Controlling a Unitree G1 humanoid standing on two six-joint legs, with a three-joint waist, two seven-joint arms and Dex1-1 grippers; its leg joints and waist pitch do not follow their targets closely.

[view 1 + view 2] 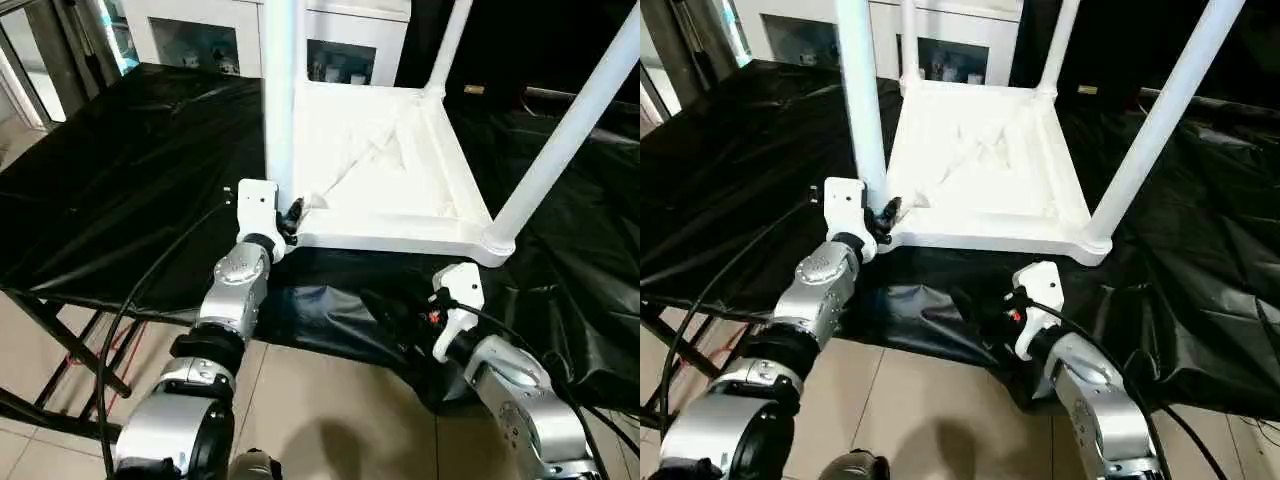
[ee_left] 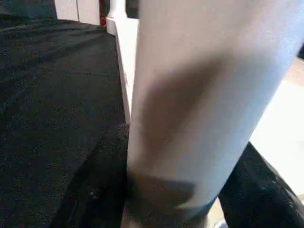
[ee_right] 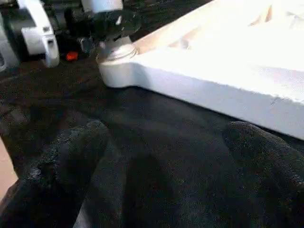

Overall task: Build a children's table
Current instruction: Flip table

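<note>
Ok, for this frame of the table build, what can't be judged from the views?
- Upper ends of the four legs: cut off by the top edge in both eye views.
- Left gripper: at the base of the near-left leg; that leg blocks the left wrist view, so its grip cannot be judged.
- Near-left corner socket: how deep the leg sits is hidden by the gripper.
- Right gripper: dark against the black cloth.

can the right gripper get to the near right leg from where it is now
Probably yes. The right gripper sits open over the black cloth just in front of the tabletop; the near right leg rises beyond it, and nothing stands in between.
</note>
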